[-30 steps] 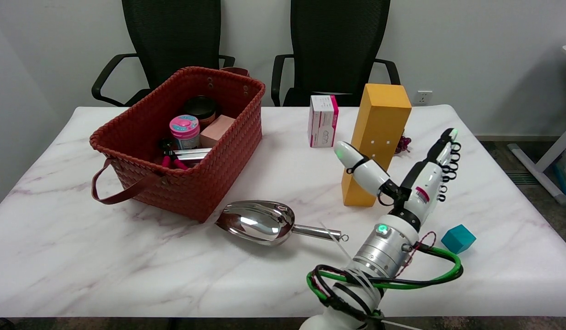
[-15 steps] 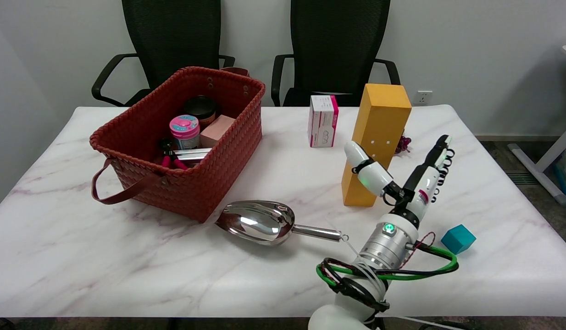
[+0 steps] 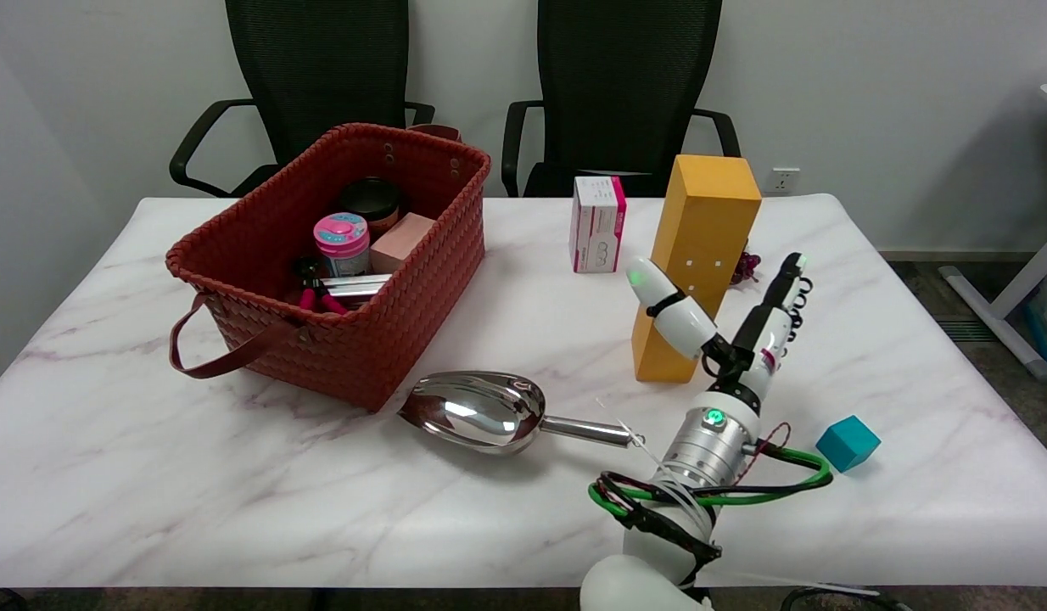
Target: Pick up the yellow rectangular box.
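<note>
Hand spread wide, holding nothing, at the yellow box.
Print on the pink-and-white carton is too small for me to read. I see the box upright on the marble table, the hand still in front of it; black chairs behind.

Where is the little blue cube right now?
In the head view, the teal cube sits on the marble table near its right edge, just right of the right arm's wrist and in front of the tall yellow box.
</note>
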